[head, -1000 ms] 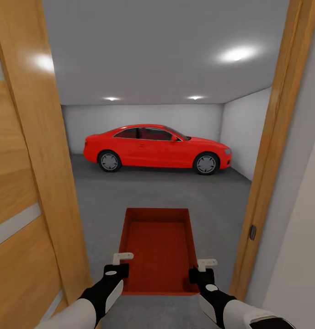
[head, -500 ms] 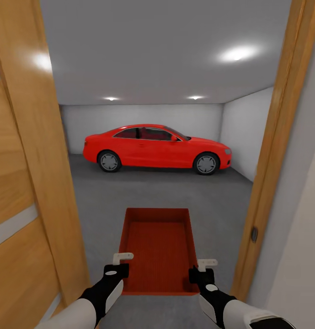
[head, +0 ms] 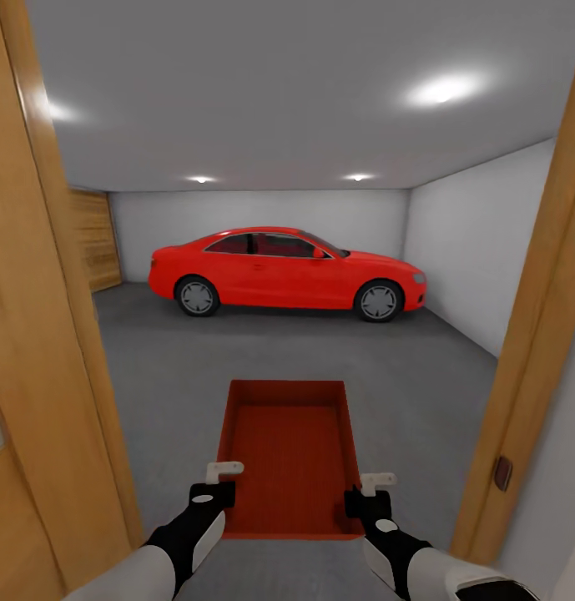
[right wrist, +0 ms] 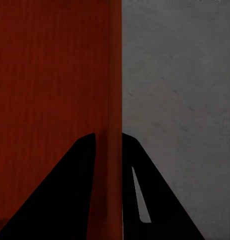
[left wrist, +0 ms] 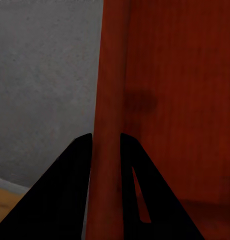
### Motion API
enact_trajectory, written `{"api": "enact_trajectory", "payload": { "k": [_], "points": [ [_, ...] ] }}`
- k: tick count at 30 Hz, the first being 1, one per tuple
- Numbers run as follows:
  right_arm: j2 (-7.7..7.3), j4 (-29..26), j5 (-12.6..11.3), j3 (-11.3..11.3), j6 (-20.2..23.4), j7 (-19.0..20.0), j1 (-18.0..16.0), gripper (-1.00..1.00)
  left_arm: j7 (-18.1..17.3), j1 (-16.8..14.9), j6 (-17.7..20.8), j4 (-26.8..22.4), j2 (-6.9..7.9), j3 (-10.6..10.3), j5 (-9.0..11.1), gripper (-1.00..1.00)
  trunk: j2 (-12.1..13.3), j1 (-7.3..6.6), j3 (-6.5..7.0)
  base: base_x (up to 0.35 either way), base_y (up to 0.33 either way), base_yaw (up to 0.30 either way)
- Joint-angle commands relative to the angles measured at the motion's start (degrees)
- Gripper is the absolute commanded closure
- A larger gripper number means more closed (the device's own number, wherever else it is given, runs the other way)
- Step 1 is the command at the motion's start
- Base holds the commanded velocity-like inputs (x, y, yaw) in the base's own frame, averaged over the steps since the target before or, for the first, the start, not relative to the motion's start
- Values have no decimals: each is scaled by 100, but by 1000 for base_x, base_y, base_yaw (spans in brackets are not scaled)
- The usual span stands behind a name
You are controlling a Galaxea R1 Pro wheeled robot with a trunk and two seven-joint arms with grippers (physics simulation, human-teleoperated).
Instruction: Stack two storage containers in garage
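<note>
I carry one red-orange storage container (head: pixel 289 455) in front of me, held level above the garage's grey concrete floor (head: pixel 237 359). My left gripper (head: pixel 214 491) is shut on its left wall, and my right gripper (head: pixel 367 501) is shut on its right wall. In the left wrist view the dark fingers (left wrist: pixel 77 165) pinch the container's wall (left wrist: pixel 109 115). The right wrist view likewise has fingers (right wrist: pixel 130 165) clamped on the wall (right wrist: pixel 114 90). The second container is out of view.
I stand in a doorway between a wooden door (head: pixel 28 351) on the left and a wooden frame (head: pixel 537 334) on the right. A red car (head: pixel 283 267) is parked across the garage's far side. A wood-plank door (head: pixel 93 238) stands at the back left.
The camera has moved forward through the doorway. The door and frame have slid outward, and more of the garage shows, including the wood-plank door at the left. Both grippers keep their hold.
</note>
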Motion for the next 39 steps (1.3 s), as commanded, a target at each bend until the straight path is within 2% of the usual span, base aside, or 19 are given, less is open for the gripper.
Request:
{"api": "enact_trajectory", "payload": {
  "k": [1,12,39],
  "points": [
    [4,3,77,-327,8,35,-1,100,84,-7,-163,-32,7,465,-98,100,-7,4,-9,320,0,0],
    [5,3,77,-327,6,35,-1,100,84,-7,-163,-31,7,466,-98,100,-7,4,-9,321,0,-63],
    [5,3,77,-327,8,35,-1,100,84,-7,-161,-28,7,466,-98,100,-7,4,-9,321,0,-2]
  ]
}}
